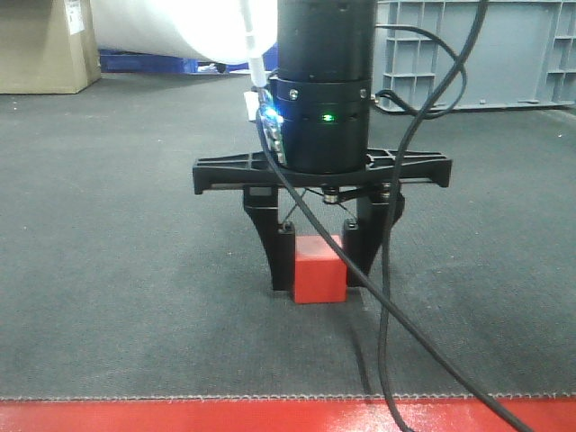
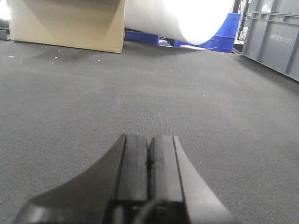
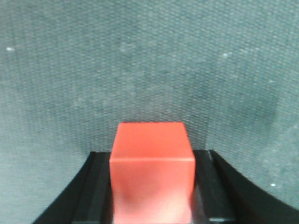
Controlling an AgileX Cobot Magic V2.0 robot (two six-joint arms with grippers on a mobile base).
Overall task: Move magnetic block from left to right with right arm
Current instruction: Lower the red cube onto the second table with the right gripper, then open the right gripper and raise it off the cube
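Note:
The magnetic block (image 1: 319,270) is a small red cube on the dark grey mat, near the front middle in the exterior view. My right gripper (image 1: 321,283) points straight down over it, one black finger pressed to each side of the cube. In the right wrist view the block (image 3: 152,161) fills the gap between the jaws of the right gripper (image 3: 153,154), both pads against its sides. Whether the cube rests on the mat or is just off it, I cannot tell. My left gripper (image 2: 149,140) is held well above bare mat, its fingers pressed together with nothing between them.
A red table edge (image 1: 270,416) runs along the front. At the back stand a cardboard box (image 1: 45,45), a white roll (image 1: 180,27) and a grey crate (image 1: 486,54). Black cables (image 1: 387,315) hang down beside the right gripper.

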